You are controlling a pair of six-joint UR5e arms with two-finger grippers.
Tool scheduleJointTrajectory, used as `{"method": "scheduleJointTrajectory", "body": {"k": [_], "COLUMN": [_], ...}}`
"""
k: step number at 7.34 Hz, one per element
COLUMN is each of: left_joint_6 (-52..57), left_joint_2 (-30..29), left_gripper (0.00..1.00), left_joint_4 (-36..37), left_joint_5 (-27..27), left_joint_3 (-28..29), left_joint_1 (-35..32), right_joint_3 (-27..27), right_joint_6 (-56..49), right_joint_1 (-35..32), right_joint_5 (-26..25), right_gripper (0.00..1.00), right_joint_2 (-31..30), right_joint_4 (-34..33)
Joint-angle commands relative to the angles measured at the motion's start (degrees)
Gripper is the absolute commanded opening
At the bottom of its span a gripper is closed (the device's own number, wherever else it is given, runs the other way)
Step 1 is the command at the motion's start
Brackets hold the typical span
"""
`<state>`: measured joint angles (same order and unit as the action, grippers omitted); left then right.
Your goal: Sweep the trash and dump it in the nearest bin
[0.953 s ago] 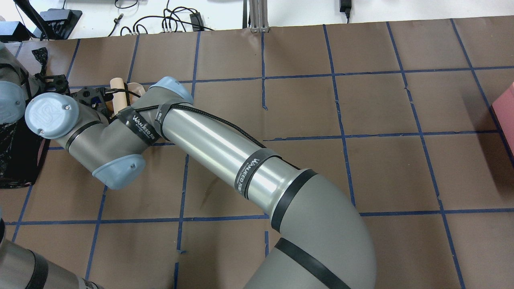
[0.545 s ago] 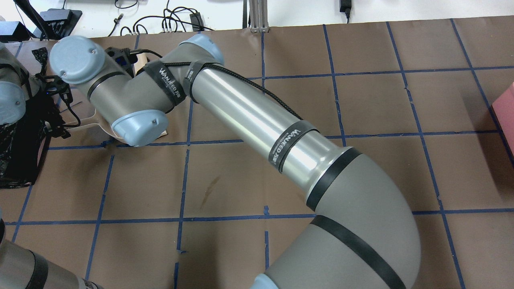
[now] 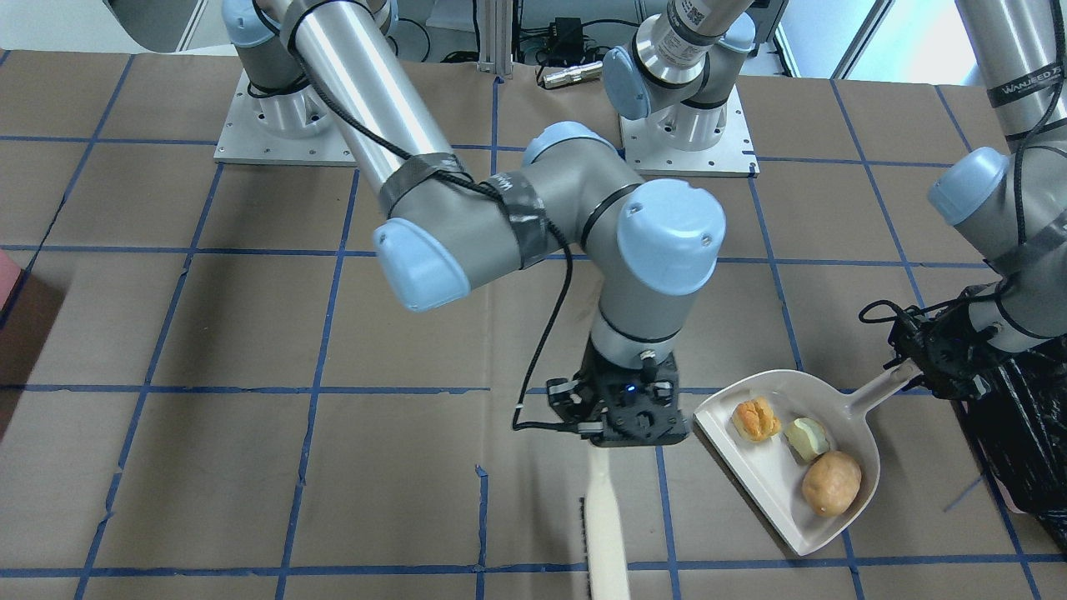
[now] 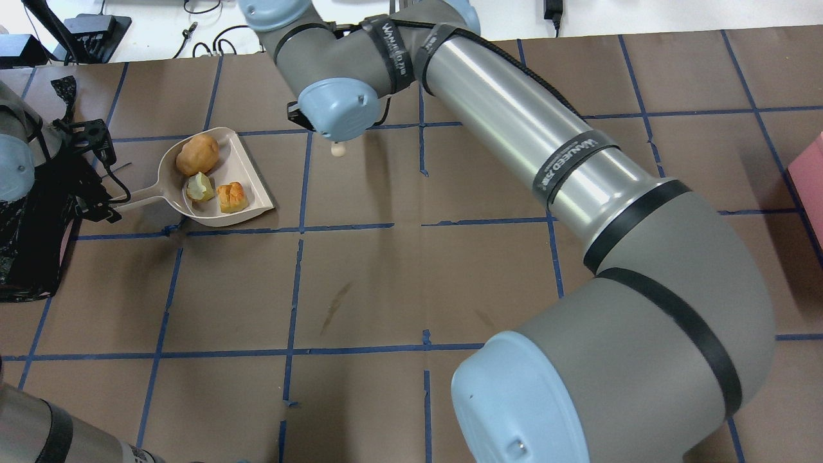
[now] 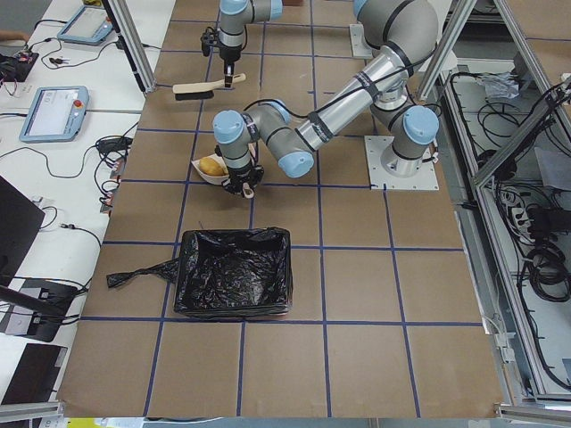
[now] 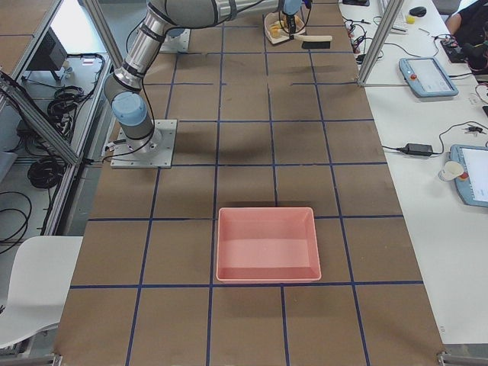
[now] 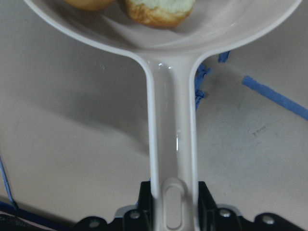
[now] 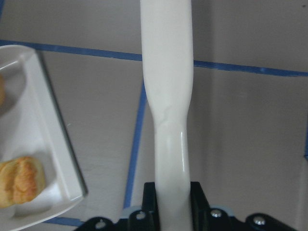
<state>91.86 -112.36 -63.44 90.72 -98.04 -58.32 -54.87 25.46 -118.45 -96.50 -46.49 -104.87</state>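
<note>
The trash lies in a beige dustpan (image 4: 247, 168): a tan potato-like lump (image 4: 197, 154), a pale bitten chunk (image 4: 199, 188) and an orange-yellow chunk (image 4: 232, 197). My left gripper (image 4: 103, 200) is shut on the dustpan's handle (image 7: 172, 139), with the pan resting on the table. My right gripper (image 3: 621, 433) is shut on the handle of a white brush (image 3: 606, 525), just beside the pan's open edge (image 8: 57, 144). The bin (image 4: 29, 238), lined with a black bag, stands right behind the left gripper, and it also shows in the front view (image 3: 1021, 417).
A reddish box (image 6: 267, 244) stands far off toward the table's other end, its corner at the overhead view's right edge (image 4: 811, 180). My right arm (image 4: 527, 128) reaches across the table's middle. Blue tape lines grid the brown table cover.
My right arm has swung away from over the dustpan toward the table's far middle, taking the brush with it. The dustpan and its scraps are now uncovered. The left gripper has kept hold of the handle.
</note>
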Motion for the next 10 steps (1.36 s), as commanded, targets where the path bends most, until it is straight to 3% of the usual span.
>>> {"method": "scheduleJointTrajectory", "body": {"k": [1,3,5,8,10], "left_joint_6": [0.1,-1.4,-3.4,-5.7,-5.6], "left_joint_2": [0.3,2.7,5.7,9.4,11.1], "left_gripper": [0.01,0.01,0.01,0.01,0.01], "left_joint_4": [-0.3,0.0,-0.2,-1.9,-2.4], "left_joint_5": [-5.6,-9.6,-12.2,-12.0,-12.1], "left_joint_3": [-0.2,1.3,1.3,1.4,1.4], "left_joint_1": [3.0,4.8,8.7,14.2,19.4], "right_joint_3": [-5.7,-14.2,-30.7,-47.0,-55.3], "right_joint_6": [-4.1,-3.3,3.2,4.2,5.0], "right_joint_1": [6.6,7.3,4.9,3.2,-4.2], "right_joint_5": [0.8,1.7,2.7,6.2,6.0], "right_gripper": [0.18,0.17,0.15,0.14,0.13], "right_joint_2": [-5.2,-12.6,-24.2,-42.0,-46.7], "right_joint_4": [4.4,6.8,5.3,3.4,-7.0]}}
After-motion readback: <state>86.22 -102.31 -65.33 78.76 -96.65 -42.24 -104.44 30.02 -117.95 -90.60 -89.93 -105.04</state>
